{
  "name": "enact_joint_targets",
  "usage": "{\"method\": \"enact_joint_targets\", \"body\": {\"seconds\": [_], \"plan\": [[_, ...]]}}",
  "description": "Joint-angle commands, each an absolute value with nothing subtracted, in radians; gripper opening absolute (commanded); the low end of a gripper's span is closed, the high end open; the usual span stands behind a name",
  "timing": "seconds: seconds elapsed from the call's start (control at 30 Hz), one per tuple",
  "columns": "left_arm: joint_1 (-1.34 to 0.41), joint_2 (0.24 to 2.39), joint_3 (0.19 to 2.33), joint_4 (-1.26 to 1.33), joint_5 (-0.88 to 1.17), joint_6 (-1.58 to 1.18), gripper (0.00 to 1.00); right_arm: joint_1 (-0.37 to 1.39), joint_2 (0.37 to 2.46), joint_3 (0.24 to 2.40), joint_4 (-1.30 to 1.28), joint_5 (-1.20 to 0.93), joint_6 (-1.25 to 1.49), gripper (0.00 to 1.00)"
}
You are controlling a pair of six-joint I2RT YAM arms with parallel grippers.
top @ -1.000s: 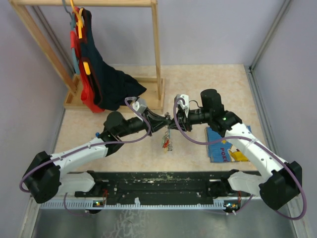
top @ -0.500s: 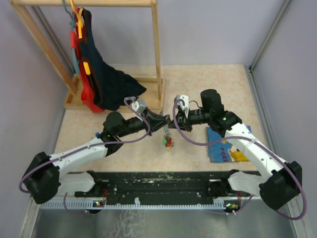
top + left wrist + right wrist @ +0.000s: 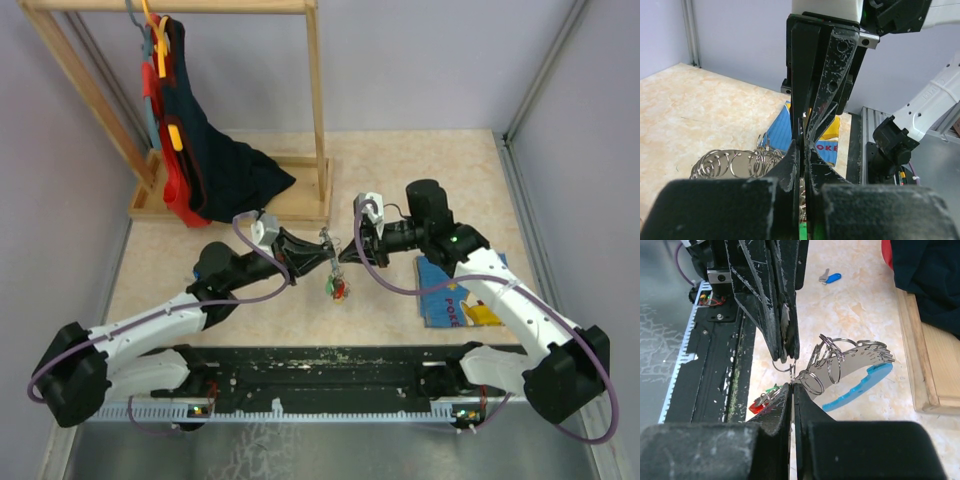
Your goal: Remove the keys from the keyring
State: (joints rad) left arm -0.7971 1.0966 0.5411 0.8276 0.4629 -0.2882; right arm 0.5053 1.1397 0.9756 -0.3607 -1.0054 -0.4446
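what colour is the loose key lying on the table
Blue head on the key, clearest in the right wrist view.

Keyring (image 3: 832, 360): thin polished metal loops, gleaming, on a matt grey strap (image 3: 862, 359). At seven o'clock of them, the keys (image 3: 762, 402), with glossy red and green plastic heads. Left fingers (image 3: 765, 300): matt black, scuffed white. Table (image 3: 865, 300): smooth, mottled beige. Rack (image 3: 927, 360): bare pale wood. Cloth (image 3: 930, 275): dark, soft.

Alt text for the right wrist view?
Two shut grippers meet tip to tip, the right gripper from the frame's bottom and the left gripper from its top, both pinching the keyring, a bunch of silvery rings with a light-blue patch. Its red and green keys dangle alongside; a blue-headed key lies apart on the table.
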Motion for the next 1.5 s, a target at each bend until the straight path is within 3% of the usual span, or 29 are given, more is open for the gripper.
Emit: {"method": "enact_joint_targets", "body": {"seconds": [0.0, 0.4, 0.63, 0.8, 1.0, 1.47], "plan": [[-0.799, 1.029, 0.487, 0.994, 0.423, -0.268, 0.0, 0.471, 1.116, 1.011, -0.363, -1.072, -0.434, 0.0], [-0.796, 1.03, 0.406, 1.087, 0.425, -0.247, 0.0, 0.459, 1.131, 0.99, -0.324, -1.114, -0.397, 0.0], [-0.795, 0.978, 0.568, 0.787, 0.41, -0.168, 0.0, 0.467, 1.134, 0.967, -0.359, -1.064, -0.469, 0.01], [-0.795, 1.019, 0.656, 0.687, 0.444, -0.155, 0.0, 0.507, 1.15, 0.963, -0.367, -1.088, -0.485, 0.25], [-0.796, 1.068, 0.75, 0.545, 0.501, -0.134, 0.0, 0.509, 1.143, 0.983, -0.373, -1.093, -0.475, 0.36], [-0.796, 1.108, 0.751, 0.601, 0.548, -0.196, 0.0, 0.492, 1.134, 0.988, -0.306, -1.116, -0.371, 0.39]]}}
